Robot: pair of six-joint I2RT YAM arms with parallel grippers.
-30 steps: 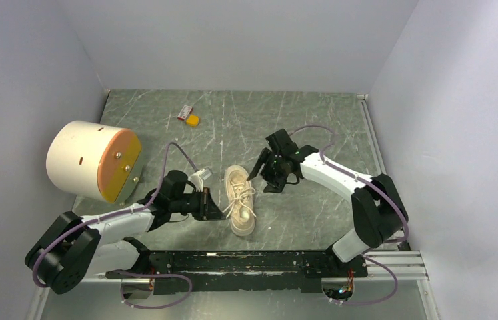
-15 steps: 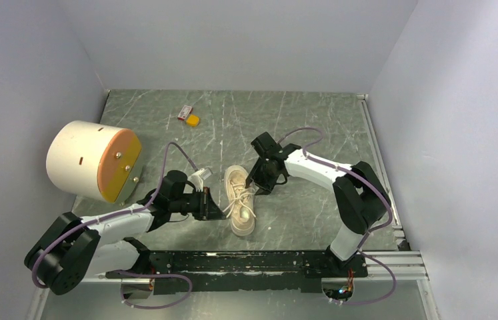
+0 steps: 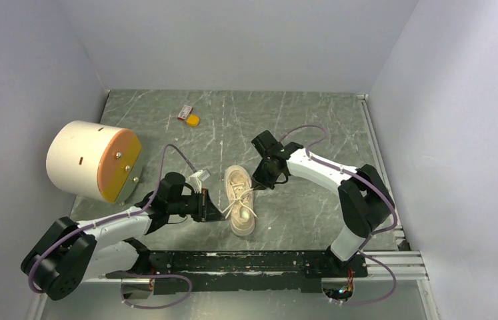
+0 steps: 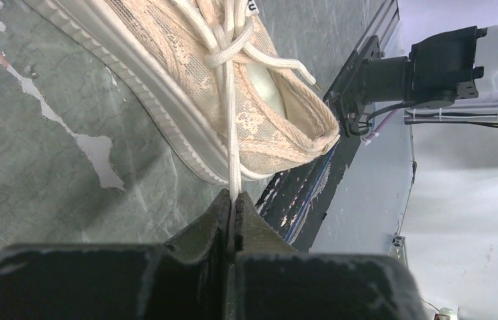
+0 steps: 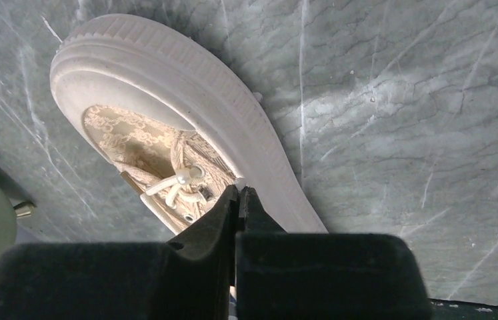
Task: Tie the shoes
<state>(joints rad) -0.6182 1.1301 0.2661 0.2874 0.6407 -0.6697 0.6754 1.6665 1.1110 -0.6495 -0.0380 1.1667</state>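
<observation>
The shoe (image 3: 239, 200), a small cream low-top sneaker with white laces, lies mid-table, toe pointing away from the arm bases. My left gripper (image 3: 222, 211) sits at its left side, shut on one lace (image 4: 231, 133). That lace runs taut from the knot down into the fingertips (image 4: 235, 198). My right gripper (image 3: 257, 186) is at the shoe's upper right edge, its jaws pressed together (image 5: 240, 191) beside the sole (image 5: 186, 100). A sliver of white lace shows between them. A loose lace end (image 4: 299, 67) lies across the shoe's opening.
A large cream-and-orange cylinder (image 3: 93, 160) lies on its side at the left. Two small items, one red and one orange (image 3: 189, 117), lie near the back. The black base rail (image 3: 253, 263) runs along the near edge. Grey walls enclose the table.
My right gripper stayed at the shoe's upper right edge and closed from open. The left gripper kept its grip on the lace and barely moved.
</observation>
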